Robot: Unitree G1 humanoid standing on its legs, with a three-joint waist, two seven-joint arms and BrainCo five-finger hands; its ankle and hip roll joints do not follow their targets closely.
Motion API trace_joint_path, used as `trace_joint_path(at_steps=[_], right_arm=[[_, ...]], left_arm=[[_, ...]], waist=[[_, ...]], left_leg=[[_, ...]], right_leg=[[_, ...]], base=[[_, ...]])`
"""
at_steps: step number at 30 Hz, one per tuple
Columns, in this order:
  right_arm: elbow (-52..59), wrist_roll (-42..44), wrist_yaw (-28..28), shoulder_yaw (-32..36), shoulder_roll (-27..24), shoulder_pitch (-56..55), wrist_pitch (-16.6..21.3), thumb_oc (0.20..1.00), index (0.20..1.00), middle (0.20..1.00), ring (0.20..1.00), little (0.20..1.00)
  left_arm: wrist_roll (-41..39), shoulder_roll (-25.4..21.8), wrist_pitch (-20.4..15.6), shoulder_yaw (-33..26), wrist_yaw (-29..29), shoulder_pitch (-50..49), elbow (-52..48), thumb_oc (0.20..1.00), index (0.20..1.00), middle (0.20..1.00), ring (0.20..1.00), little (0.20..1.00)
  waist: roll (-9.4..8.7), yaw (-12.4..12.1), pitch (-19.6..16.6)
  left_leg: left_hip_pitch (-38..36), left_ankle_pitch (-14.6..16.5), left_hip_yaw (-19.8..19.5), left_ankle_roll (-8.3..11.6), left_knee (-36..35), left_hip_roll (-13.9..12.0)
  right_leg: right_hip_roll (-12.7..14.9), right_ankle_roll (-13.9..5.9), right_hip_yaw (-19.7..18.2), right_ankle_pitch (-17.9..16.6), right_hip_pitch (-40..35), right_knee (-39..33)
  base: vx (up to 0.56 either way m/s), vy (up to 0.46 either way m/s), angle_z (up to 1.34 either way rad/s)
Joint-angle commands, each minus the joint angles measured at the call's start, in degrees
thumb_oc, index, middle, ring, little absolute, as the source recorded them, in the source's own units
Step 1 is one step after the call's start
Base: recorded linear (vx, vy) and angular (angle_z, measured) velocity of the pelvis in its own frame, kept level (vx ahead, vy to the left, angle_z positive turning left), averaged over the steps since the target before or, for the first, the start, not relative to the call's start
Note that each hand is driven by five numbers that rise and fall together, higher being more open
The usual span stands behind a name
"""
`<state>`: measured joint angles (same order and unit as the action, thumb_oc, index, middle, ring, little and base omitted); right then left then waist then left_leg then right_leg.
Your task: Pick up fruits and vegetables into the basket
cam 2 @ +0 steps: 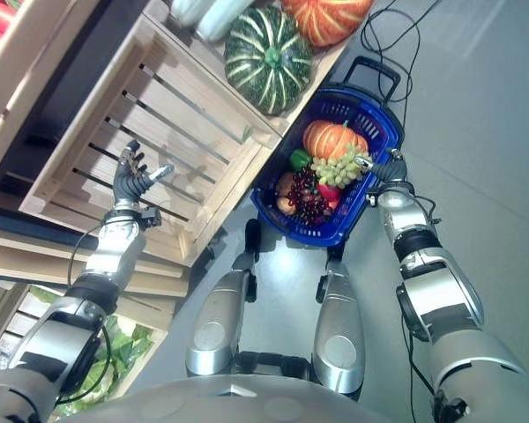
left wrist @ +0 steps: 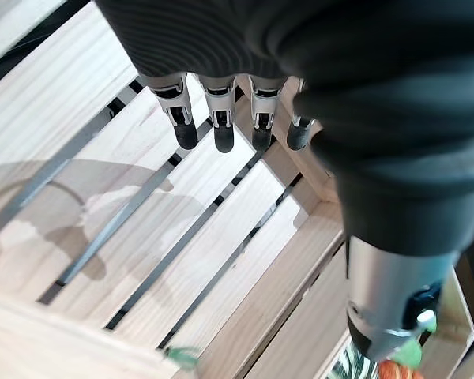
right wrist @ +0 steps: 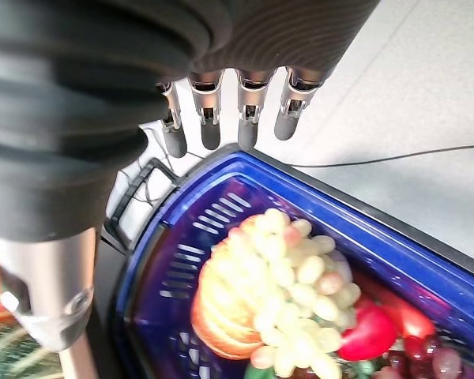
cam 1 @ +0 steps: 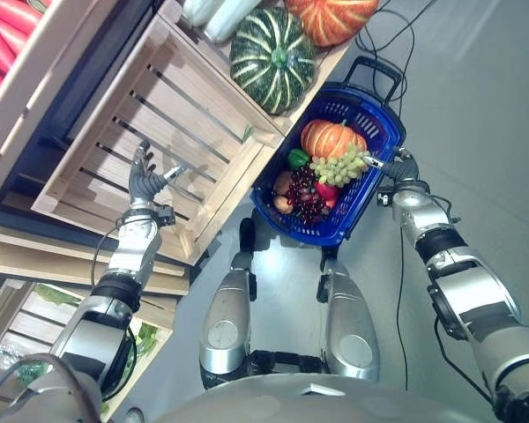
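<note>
Wooden slatted crates [cam 1: 172,115] lined the produce stand, set above a pale grey floor. The left hand [cam 1: 145,181] hovered over the empty crate with its fingers [left wrist: 221,134] straight and spread, holding nothing. Beyond that hand, past the crate's far wall, sat a green striped squash [cam 1: 271,58], with an orange pumpkin [cam 1: 331,18] further off again.

The right hand [cam 1: 400,166] was moving just above the rim of the blue basket [cam 1: 370,106]. In the right wrist view its fingers [right wrist: 249,118] hung straight and relaxed above the basket's edge, curled round nothing; I could not tell whether they touched the rim. The basket was already well filled: below that hand lay a small orange pumpkin [cam 1: 332,138], green grapes [cam 1: 339,165], dark grapes [cam 1: 306,196], a green pepper [cam 1: 297,159] and something red [cam 1: 327,191].

The main risk, as I judged it, was the load. The heap stood near the rim, so another large item such as the squash could roll off or knock the grapes out. The squash also looked heavy and smooth for an open-fingered grasp, and might slip as the left hand lifted it across the crate wall. Any push from the right hand could shift the basket.
</note>
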<state>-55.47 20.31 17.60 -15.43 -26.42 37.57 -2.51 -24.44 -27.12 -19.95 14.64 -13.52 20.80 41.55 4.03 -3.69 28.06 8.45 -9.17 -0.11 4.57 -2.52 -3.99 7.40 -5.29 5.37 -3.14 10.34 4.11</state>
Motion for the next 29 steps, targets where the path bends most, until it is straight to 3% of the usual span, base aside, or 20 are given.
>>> trace_joint_path(at_steps=[1,5,10,19,29], right_arm=[[-0.1,-3.0,-0.6,1.2,1.0,-9.8,3.6,1.0,1.0,1.0,1.0,1.0],[-2.2,-3.6,-3.8,4.1,3.0,-19.0,6.6,1.0,1.0,1.0,1.0,1.0],[-11.6,-4.1,-7.5,7.2,6.3,-25.7,8.2,1.0,1.0,1.0,1.0,1.0],[-21.7,-9.6,-13.4,7.7,8.4,-31.5,-0.2,1.0,1.0,1.0,1.0,1.0],[-22.6,-15.4,-17.4,5.1,9.3,-33.5,-1.7,1.0,1.0,1.0,1.0,1.0]], left_arm=[[5.9,3.0,0.6,-1.4,4.0,-5.1,5.9,1.0,1.0,1.0,1.0,1.0],[10.8,4.6,2.4,-1.9,9.0,-10.5,10.9,1.0,1.0,1.0,1.0,1.0],[14.7,5.6,2.0,-1.5,14.3,-14.5,21.1,1.0,1.0,1.0,1.0,1.0],[17.0,8.0,4.2,-0.7,23.3,-17.5,30.8,1.0,1.0,1.0,1.0,1.0],[16.8,9.1,7.5,-0.1,24.7,-18.1,31.7,1.0,1.0,1.0,1.0,1.0]], waist=[[-1.55,0.8,-12.5],[-1.93,1.0,-17.1],[-2.02,1.7,-21.8],[-1.93,3.3,-23.6],[-1.74,4.4,-23.2]], left_leg=[[0.1,6.1,-0.3,-2.37,1.9,4.9],[-3.7,6.8,0.3,-2.64,0.5,4.3],[-8.3,7.6,0.9,-2.81,-1.2,3.3],[-12.0,9.4,1.3,-2.59,-1.4,2.5],[-12.8,10.0,1.5,-2.12,-1.4,1.5]], right_leg=[[-1.2,0.37,2.6,1.2,-2.9,-1.9],[-1.1,-0.19,2.3,1.1,-6.2,-3.3],[-1.2,-0.42,2.1,2.0,-10.1,-3.9],[-0.8,-0.75,1.6,3.3,-13.8,-4.7],[-0.7,-0.68,1.1,3.5,-14.5,-5.5]], base=[[0.17,-0.002,0.01],[0.16,-0.008,0.03],[0.16,-0.028,-0.04],[0.07,-0.016,-0.04],[0.01,0.0,-0.05]])
